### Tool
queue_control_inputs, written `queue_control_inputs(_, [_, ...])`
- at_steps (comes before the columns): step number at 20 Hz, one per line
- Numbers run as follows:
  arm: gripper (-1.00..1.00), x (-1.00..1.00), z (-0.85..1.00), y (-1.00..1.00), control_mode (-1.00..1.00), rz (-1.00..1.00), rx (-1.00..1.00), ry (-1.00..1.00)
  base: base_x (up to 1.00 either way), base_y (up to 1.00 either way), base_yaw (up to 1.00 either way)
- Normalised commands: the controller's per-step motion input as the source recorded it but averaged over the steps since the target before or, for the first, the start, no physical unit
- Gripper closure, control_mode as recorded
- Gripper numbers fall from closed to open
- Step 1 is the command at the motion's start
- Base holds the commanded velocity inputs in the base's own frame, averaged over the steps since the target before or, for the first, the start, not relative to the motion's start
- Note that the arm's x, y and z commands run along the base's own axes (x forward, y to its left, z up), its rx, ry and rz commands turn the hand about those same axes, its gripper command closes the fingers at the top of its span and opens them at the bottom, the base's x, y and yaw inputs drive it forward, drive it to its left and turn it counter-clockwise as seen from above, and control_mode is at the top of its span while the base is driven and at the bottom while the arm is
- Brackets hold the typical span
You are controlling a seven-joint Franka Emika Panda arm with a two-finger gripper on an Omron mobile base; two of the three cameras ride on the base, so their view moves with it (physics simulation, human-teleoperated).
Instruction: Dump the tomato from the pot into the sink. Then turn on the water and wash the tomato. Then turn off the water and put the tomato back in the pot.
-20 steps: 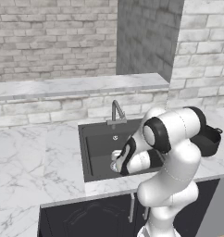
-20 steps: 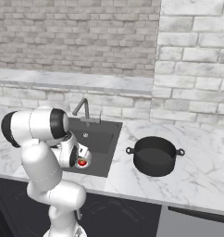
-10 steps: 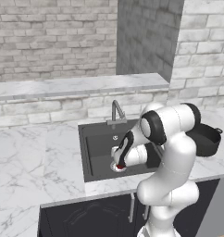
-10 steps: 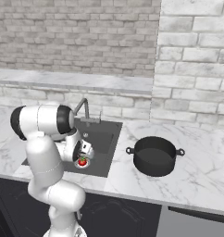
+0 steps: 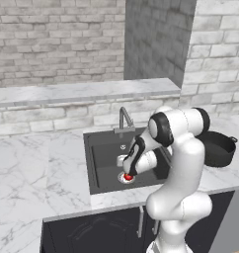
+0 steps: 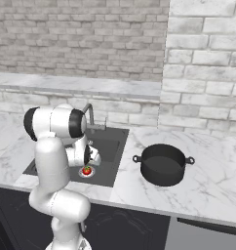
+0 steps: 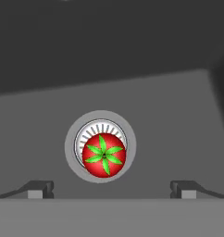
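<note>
The tomato (image 7: 103, 155), red with a green stem top, rests on the round silver drain (image 7: 71, 144) in the dark grey sink (image 5: 102, 154). My gripper (image 7: 111, 190) hangs open right above it, one fingertip on either side and both well clear of the fruit. From the base views the gripper (image 5: 130, 170) points down into the basin just over the tomato (image 5: 127, 177), which also shows at the near end of the sink (image 6: 109, 146) as a red spot, the tomato (image 6: 86, 170). The black pot (image 6: 163, 164) stands on the counter to the right of the sink.
A grey bent-spout faucet (image 5: 124, 118) rises at the sink's back edge, behind my hand. No water runs from it. White marble counter (image 5: 37, 168) lies left of the basin, with a brick wall and a stone ledge (image 5: 82, 91) behind.
My arm has shifted and the hand has come to point down over the drain, so the tomato now shows below the gripper. The tomato has stayed on the drain.
</note>
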Motion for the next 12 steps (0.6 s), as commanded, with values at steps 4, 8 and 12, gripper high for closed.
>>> queue_control_inputs(4, [-1.00,0.00,-0.25,0.22,-1.00,0.00,0.00,0.01,0.00,0.00,0.00])
queue_control_inputs(8, [-1.00,0.01,-0.23,0.06,-1.00,0.00,0.00,0.00,0.00,0.00,0.00])
queue_control_inputs(12, [-1.00,0.16,-0.24,0.00,-1.00,0.00,0.00,0.00,0.00,0.00,0.00])
